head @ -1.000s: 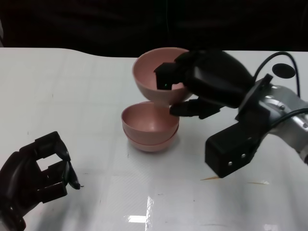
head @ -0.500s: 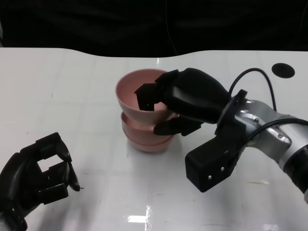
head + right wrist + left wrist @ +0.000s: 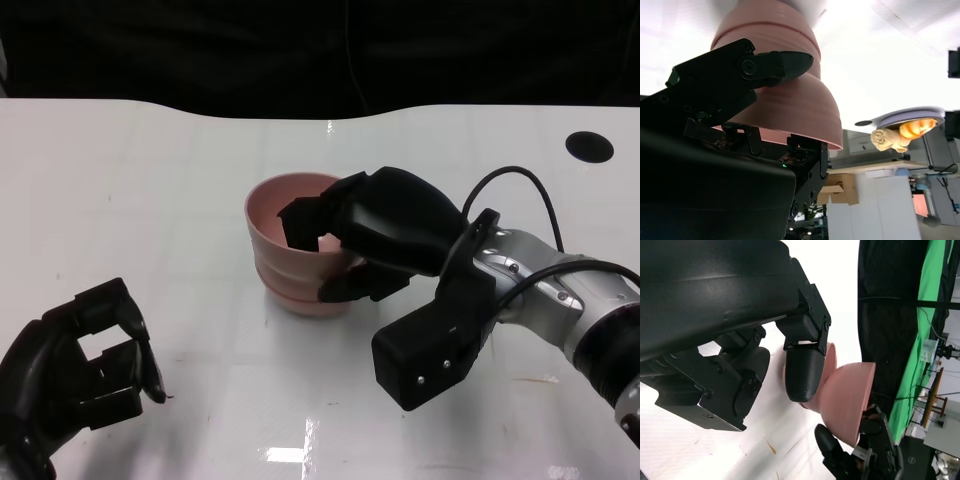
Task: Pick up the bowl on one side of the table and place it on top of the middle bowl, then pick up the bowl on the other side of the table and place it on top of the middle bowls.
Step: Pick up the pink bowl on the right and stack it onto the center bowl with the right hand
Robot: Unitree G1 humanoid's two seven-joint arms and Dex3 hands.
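Lowered since before, top bowl (image 3: 290, 215) now just entering the stack (image 3: 300, 285); rim still gripped by right robot hand (image 3: 375, 235).

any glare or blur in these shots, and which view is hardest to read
Head view: sharp, with a bright glare patch on the glossy table near the bottom edge. Right wrist view: the hardest, the table behind the pink bowls blown out white and the right hand a dark mass. Left wrist view: the left hand fills most of the frame, and the table is overexposed.

Matt pink plastic bowls (image 3: 290, 250), glossy white table (image 3: 150, 200), silvery metal forearm (image 3: 550, 290)
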